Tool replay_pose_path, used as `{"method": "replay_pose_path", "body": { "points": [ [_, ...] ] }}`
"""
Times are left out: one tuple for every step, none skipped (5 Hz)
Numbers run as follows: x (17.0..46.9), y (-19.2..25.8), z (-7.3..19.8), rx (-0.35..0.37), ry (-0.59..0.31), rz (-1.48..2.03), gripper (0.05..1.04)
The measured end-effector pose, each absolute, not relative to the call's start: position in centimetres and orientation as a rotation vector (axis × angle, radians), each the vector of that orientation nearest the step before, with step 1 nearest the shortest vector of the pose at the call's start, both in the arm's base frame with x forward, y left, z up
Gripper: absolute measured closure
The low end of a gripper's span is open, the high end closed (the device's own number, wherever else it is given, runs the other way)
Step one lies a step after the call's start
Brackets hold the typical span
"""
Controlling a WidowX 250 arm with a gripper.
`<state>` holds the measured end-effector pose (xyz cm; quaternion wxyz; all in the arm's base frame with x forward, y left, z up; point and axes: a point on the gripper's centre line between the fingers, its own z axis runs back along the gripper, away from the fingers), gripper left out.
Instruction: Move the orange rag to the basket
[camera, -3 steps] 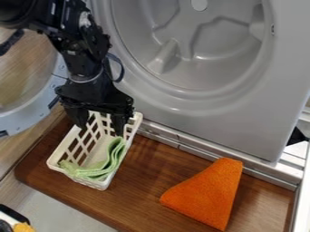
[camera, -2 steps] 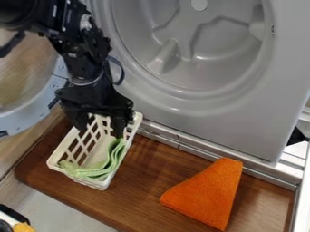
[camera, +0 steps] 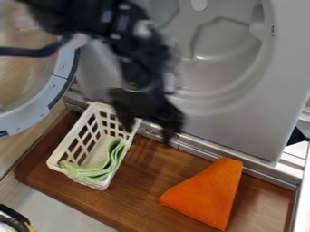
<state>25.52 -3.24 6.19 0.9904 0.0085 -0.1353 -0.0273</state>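
1. the black two-finger gripper [camera: 148,131] hangs over the upper right corner of the white plastic lattice basket [camera: 91,183]; its fingers stand well apart, with nothing seen between them.
2. inside the basket lies a folded, light green cloth [camera: 109,161], resting along the basket's right wall and near end.
3. the task's thing, a bright orange, roughly triangular cloth rag [camera: 209,192], lies to the lower right of the basket, well apart from it, on the brown wooden board [camera: 139,199].
4. i judge the step in hand to be the approach to the rag; next the gripper should go right and down, straddle a raised part of the fabric and pinch it before lifting towards the basket.
5. the gripper and arm are blurred, so the exact height over the board is hard to judge; a black and yellow object [camera: 12,216] below and left of the basket is cut off.
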Motion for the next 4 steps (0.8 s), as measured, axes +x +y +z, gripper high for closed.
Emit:
{"method": "replay_pose_path", "body": {
  "points": [
    [25.9,-8.0,3.8,0.018,-0.216,-0.166,0.077],
    [26.3,-7.6,0.3,0.063,-0.137,-0.166,0.079],
    [26.1,-6.9,-2.9,0.121,-0.078,-0.162,0.081],
    [25.8,-6.5,-4.6,0.151,-0.052,-0.154,0.081]
  ]
}}
